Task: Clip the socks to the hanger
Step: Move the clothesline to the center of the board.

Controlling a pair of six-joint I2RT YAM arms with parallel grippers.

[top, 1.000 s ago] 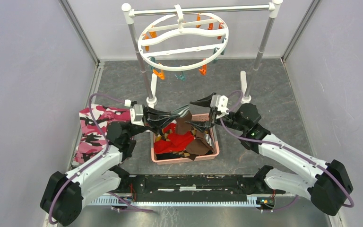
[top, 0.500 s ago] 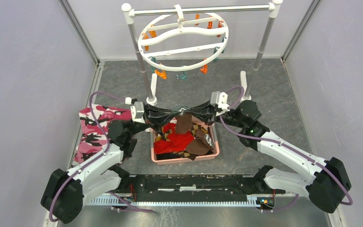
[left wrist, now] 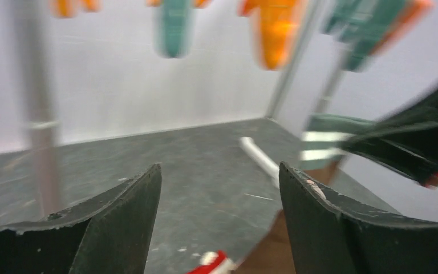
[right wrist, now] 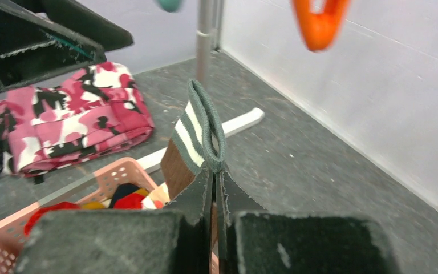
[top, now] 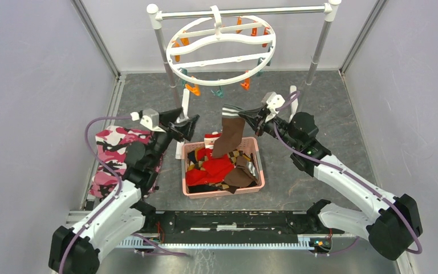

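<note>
Since the cuff (top: pixel 230 111) needs a clip (top: pixel 244 84), right gripper (top: pixel 248 116) was clamped on the sock (top: pixel 231 138) by its striped top, dangling it over the basket (top: pixel 222 193) below the hanger (top: pixel 219 60); left gripper (top: pixel 186 123) gaped empty.

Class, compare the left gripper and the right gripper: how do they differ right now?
The left gripper is open; the right gripper is shut. The left gripper holds nothing; the right gripper pinches the brown sock by its striped cuff. Both are raised near the hanger.
</note>
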